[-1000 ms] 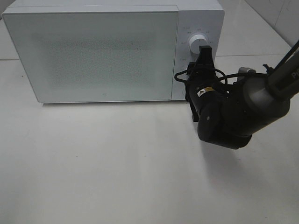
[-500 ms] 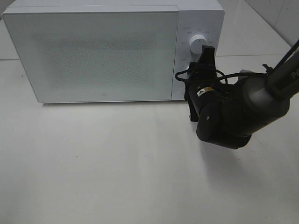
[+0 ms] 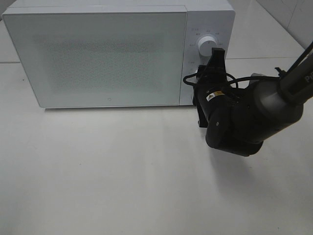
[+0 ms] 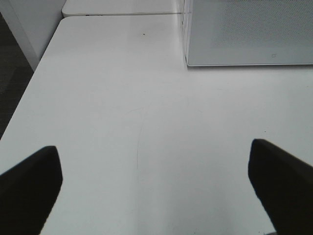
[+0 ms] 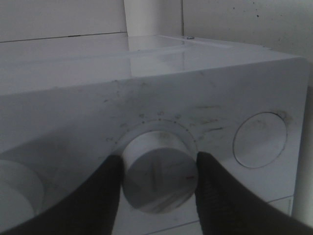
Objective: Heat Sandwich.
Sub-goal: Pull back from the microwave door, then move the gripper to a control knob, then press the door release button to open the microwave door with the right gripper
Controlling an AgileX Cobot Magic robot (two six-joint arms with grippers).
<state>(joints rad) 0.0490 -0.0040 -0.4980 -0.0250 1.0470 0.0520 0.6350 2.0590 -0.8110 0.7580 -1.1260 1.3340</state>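
Knob [image 5: 160, 180], smooth white cylinder, pinched by right hand [image 5: 159, 161]; left hand [image 4: 152, 148] spread open.

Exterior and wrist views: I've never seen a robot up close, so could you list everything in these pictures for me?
table: one, white, under everything.
microwave: one, white, at the back of the table, door shut.
held knob: one, white, on the microwave's panel, gripped from both sides.
free knob: one, white, same panel, untouched.
button: one, white, round, same panel, beside the held knob.
left hand: one, black, fingers wide apart over bare table, holding nothing.
right hand: one, black, closed on the held knob.
right arm: one, black and grey, reaching in from the right of the exterior view.
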